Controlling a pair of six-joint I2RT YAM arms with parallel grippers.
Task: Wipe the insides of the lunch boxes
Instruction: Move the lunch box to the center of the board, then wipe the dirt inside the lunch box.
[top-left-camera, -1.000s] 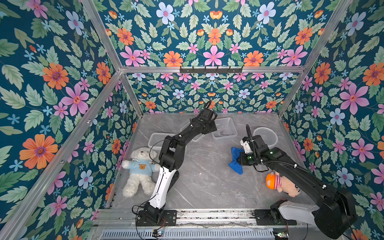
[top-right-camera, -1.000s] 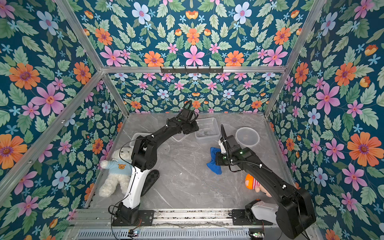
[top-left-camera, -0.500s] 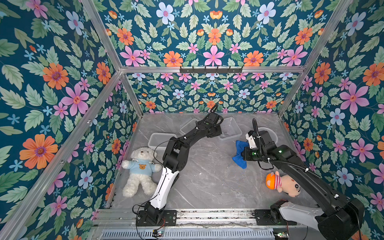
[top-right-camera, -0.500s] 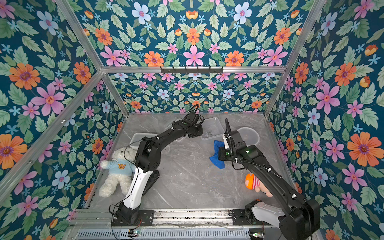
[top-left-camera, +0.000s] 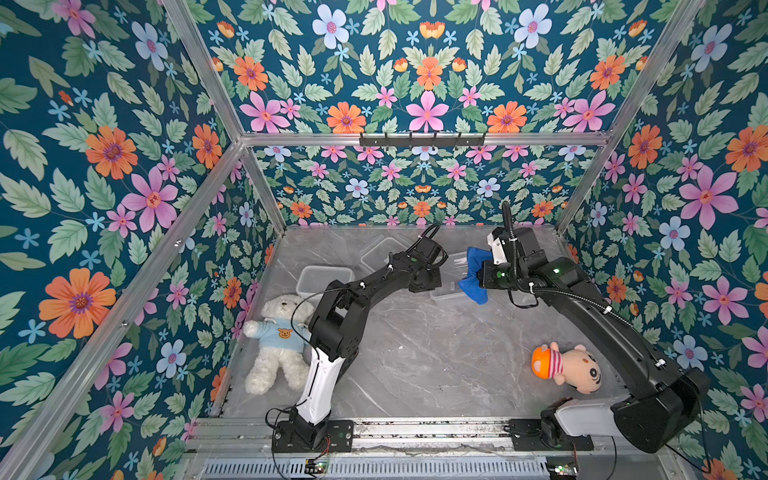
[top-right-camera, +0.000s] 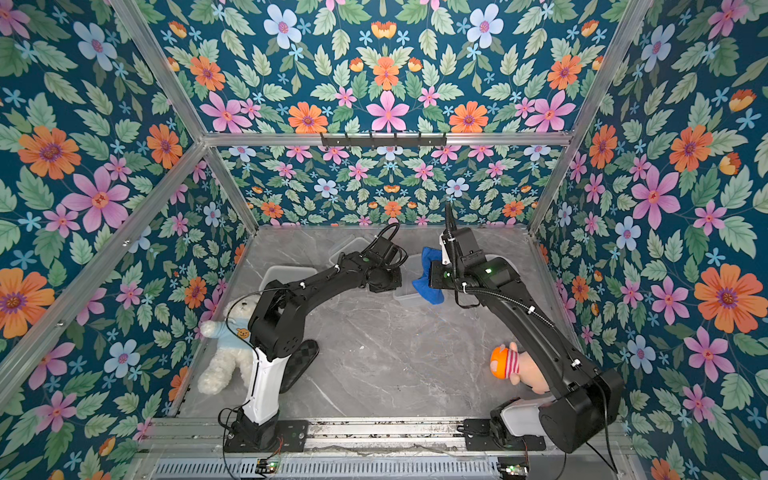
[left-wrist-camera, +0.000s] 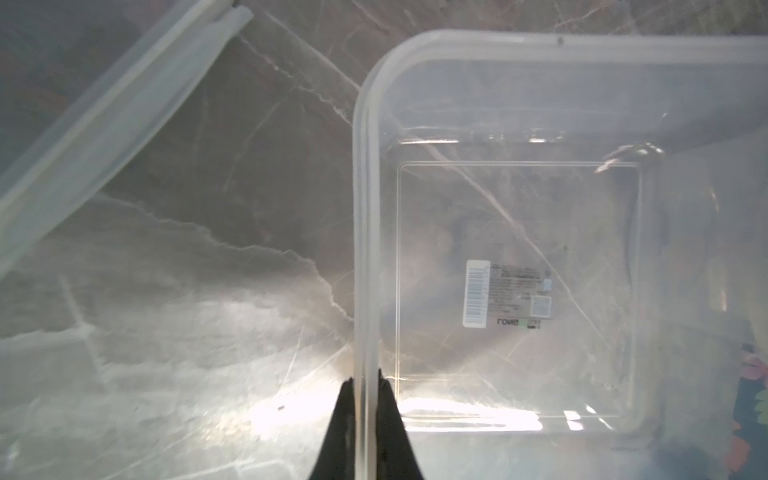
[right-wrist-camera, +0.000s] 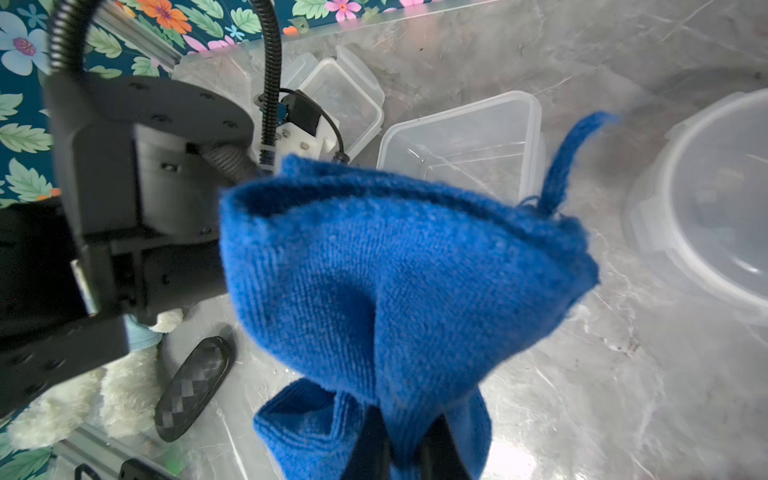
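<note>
1. The left fingers (left-wrist-camera: 347, 395) are closed narrowly on the rim of the square lunch box (left-wrist-camera: 515, 249), with one finger outside the wall and one inside it
2. The square lunch box is set upright and open on the grey marbled counter (top-left-camera: 436, 353), toward the back and between the two arms; a printed label can be seen through its clear base
3. The right fingers (right-wrist-camera: 368, 449) are pinched shut on the blue cloth (right-wrist-camera: 395, 270), which hangs bunched from them
4. In both top views the cloth is held at the right-hand edge of the square lunch box and partly covers it; whether cloth and box touch cannot be told
5. The round lunch box (right-wrist-camera: 715, 199) is seen clearly only in the right wrist view, open on the counter and apart from the square one
6. The rectangular lunch box (top-left-camera: 324, 280) is placed at the left side of the counter, well apart from the square one and behind the white teddy bear (top-left-camera: 278, 340)
7. A shallower clear plastic piece with clip tabs (right-wrist-camera: 340, 95) lies near the back wall, just beside the left wrist
8. A pink doll with an orange cap (top-left-camera: 569, 365) lies near the right arm
</note>
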